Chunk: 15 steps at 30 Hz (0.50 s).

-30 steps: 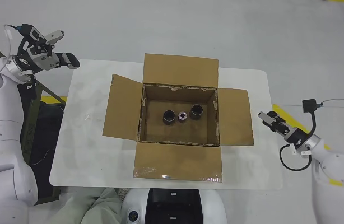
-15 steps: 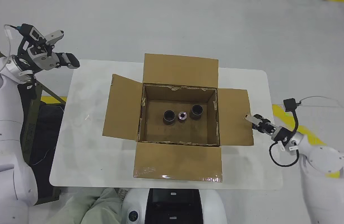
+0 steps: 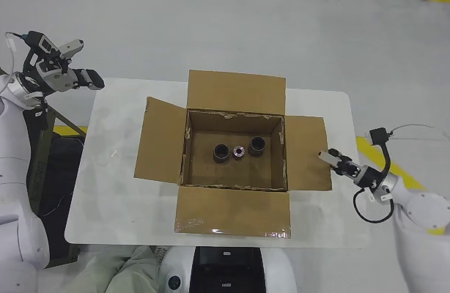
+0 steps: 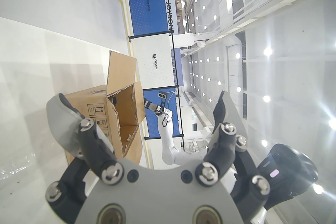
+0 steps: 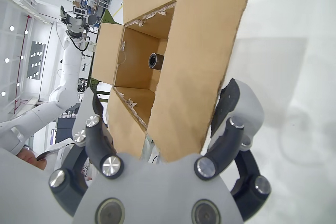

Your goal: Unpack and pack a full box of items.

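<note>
Indistinct: tiny middle item (image 3: 238, 152) in box (image 3: 232, 212).

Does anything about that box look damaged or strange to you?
Yes: the cardboard box has ragged, torn paper along the inner rim where its flaps fold out. Nothing else stands out.

White arms (image 3: 430, 210), black cables (image 3: 387, 155), silver-screwed black fingers (image 5: 225, 104)

Light: you get bright, even overhead light on the white table (image 3: 108, 198) | Glare: ceiling lamps (image 4: 267, 51) flare into starbursts in your left wrist view | Shadow: the box (image 5: 199, 51) flap throws a soft grey patch on the table | Edges: wrist views bend straight lines.
</note>
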Each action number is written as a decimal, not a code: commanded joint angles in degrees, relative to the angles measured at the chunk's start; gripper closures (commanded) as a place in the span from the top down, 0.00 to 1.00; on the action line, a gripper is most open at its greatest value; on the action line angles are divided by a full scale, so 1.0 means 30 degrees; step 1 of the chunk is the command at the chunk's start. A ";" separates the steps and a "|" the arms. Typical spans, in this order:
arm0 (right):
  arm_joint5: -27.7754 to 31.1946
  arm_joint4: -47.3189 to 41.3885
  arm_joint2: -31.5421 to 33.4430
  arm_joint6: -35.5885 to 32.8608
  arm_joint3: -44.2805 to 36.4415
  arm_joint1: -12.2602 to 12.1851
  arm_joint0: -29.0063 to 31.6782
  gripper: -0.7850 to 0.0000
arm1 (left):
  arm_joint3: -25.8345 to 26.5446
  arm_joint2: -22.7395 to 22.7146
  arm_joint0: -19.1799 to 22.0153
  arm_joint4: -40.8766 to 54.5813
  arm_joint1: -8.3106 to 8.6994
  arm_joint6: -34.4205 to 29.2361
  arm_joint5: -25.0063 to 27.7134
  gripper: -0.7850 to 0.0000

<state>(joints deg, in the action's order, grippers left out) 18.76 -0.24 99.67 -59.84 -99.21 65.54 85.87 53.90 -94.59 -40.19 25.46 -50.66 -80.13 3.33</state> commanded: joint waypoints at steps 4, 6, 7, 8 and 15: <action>0.0341 -0.0414 0.0280 -0.0168 -0.1085 -0.0148 0.0404 1.00 | 0.0000 0.0000 0.0000 0.0000 0.0000 0.0000 0.0000 1.00; 0.0429 -0.0495 0.0349 -0.0136 -0.1690 -0.0197 0.0623 1.00 | 0.0000 0.0000 0.0000 0.0000 0.0000 0.0000 0.0000 1.00; 0.0489 -0.0539 0.0369 -0.0134 -0.1998 -0.0221 0.0722 1.00 | 0.0000 0.0000 0.0000 0.0000 0.0000 0.0000 0.0000 1.00; 0.0531 -0.0581 0.0375 -0.0134 -0.2280 -0.0244 0.0814 1.00 | 0.0000 0.0000 0.0000 0.0000 0.0000 0.0000 0.0000 1.00; 0.0878 -0.0983 0.0005 -0.0392 -0.4058 -0.0399 0.0972 1.00 | 0.0000 0.0000 0.0000 0.0000 0.0000 0.0000 0.0000 1.00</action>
<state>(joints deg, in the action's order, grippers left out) 21.30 -3.19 100.08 -60.69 -110.65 64.41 88.87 53.90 -94.59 -40.19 25.46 -50.66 -80.13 3.33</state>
